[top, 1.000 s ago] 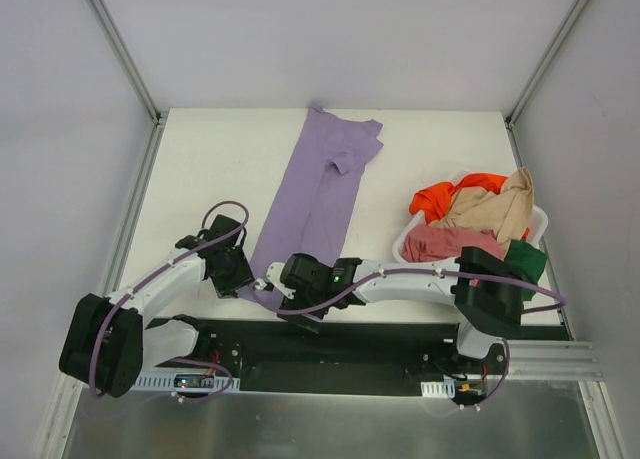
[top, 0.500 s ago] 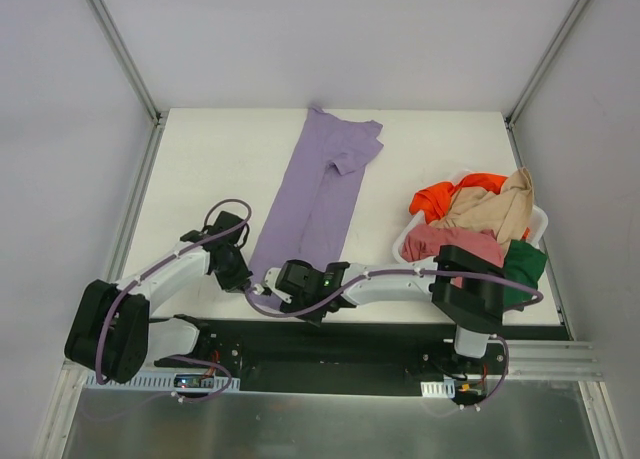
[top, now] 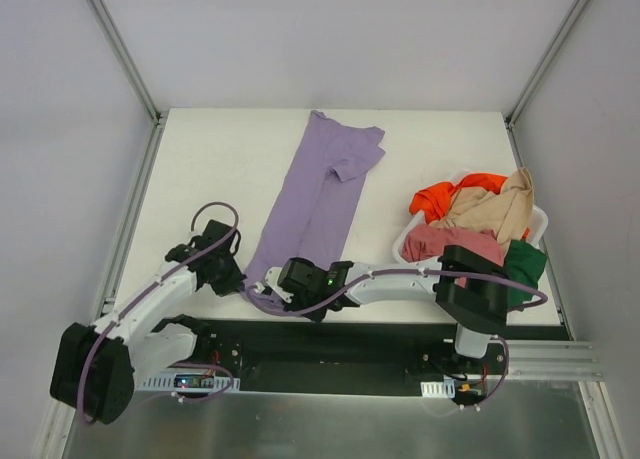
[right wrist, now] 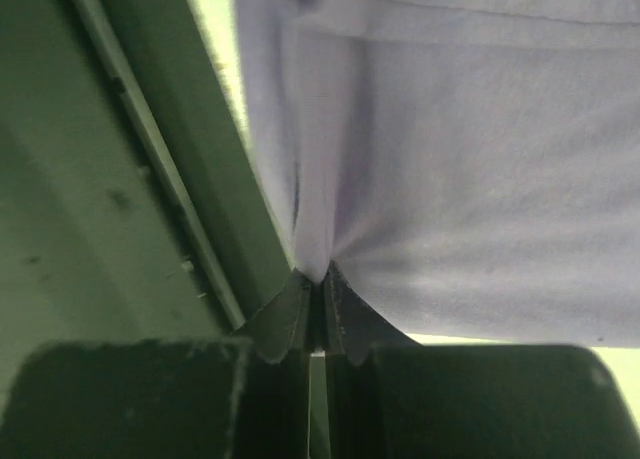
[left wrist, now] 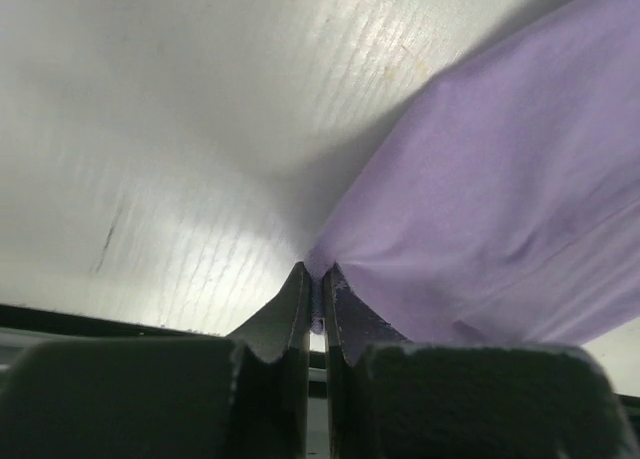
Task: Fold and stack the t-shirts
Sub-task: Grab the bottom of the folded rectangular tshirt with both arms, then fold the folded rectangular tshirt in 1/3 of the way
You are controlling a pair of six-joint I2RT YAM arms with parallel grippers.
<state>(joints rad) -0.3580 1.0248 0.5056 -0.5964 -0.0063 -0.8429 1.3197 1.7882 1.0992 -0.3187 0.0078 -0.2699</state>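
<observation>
Both my jaws clench the 6 o'clock hem of the purple shirt (top: 315,199); four shirts (top: 480,214) wait in the basket (top: 400,247), nothing stacked.

Soft matt cloth on a white ribbed board.
The lavender t-shirt (top: 318,194) is smooth, matt cloth with fine creases; the table (left wrist: 180,129) top is white, faintly ribbed, with a dull sheen and scuffs. The basket (top: 399,247) looks like white plastic; the left gripper (left wrist: 315,279) is dark, matt, grainy plastic.
</observation>
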